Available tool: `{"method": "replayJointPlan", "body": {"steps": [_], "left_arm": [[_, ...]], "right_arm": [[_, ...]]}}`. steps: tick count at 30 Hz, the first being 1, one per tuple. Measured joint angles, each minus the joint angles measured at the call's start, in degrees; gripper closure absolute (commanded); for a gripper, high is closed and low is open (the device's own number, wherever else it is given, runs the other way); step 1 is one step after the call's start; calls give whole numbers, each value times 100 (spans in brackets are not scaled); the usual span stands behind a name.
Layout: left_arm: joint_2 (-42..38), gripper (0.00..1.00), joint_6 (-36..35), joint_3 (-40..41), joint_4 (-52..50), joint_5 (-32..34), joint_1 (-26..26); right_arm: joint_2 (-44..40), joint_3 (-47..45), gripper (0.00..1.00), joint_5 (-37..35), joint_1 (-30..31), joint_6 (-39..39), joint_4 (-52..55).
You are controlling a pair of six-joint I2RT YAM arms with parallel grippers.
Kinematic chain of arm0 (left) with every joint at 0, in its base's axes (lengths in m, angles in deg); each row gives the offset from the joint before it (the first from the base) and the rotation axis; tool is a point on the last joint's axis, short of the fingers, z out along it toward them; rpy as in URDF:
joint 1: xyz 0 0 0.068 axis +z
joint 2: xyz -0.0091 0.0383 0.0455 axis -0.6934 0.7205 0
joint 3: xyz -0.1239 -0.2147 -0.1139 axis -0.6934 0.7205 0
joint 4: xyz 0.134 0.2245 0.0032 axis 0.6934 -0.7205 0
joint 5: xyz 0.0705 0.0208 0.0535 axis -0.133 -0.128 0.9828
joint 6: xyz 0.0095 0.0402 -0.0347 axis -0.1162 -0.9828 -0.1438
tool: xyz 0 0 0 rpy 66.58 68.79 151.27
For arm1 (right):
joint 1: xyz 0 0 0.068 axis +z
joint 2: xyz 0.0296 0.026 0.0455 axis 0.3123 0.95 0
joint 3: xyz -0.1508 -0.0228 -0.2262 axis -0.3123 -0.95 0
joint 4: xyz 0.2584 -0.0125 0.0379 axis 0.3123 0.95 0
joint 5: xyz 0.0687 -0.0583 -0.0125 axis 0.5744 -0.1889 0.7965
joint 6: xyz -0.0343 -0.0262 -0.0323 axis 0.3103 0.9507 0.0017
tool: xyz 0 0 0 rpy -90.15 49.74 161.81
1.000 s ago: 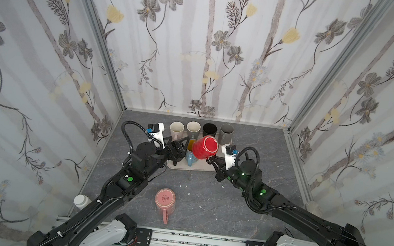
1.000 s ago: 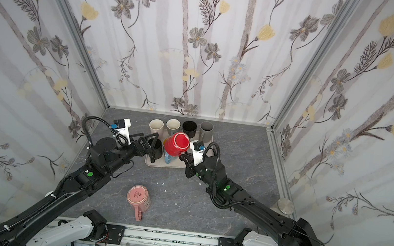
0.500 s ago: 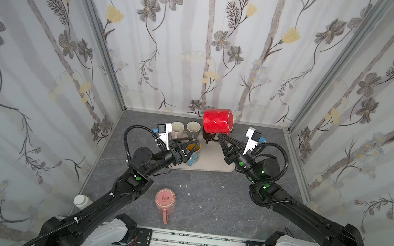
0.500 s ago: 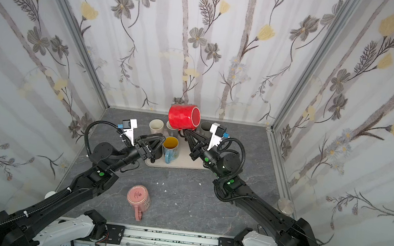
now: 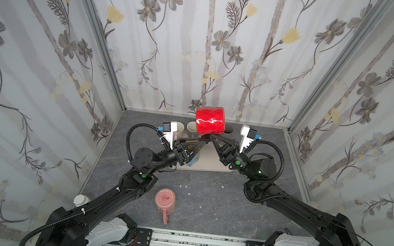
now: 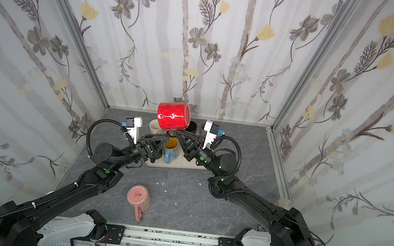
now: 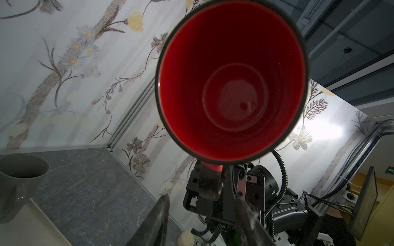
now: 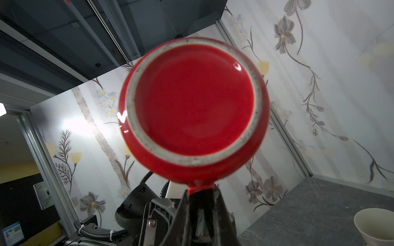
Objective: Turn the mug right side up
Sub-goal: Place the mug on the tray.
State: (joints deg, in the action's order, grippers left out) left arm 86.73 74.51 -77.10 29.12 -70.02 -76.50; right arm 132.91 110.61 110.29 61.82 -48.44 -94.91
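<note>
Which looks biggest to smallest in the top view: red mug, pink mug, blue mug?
1. red mug, though it is raised nearer the camera, which inflates it.
2. pink mug.
3. blue mug, partly hidden, so its rank is less sure.

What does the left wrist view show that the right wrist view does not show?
Only the left wrist view: the glossy inside of the red mug through its open mouth, and a gray mug. Only the right wrist view: the mug's base with its pale unglazed ring, and a cream cup. Both: the right gripper shut on the mug's handle.
</note>
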Motion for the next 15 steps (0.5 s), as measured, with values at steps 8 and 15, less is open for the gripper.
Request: {"method": "replayJointPlan", "body": {"steps": [8,15], "left_arm": [[39,71,9,-94,87,-22,-28],[103,84,-17,-136,37,37,-48]], "right_arm": [[94,-107,100,-4,37,-166,-109],[146,-221,100,-7,61,-413,-415]]}}
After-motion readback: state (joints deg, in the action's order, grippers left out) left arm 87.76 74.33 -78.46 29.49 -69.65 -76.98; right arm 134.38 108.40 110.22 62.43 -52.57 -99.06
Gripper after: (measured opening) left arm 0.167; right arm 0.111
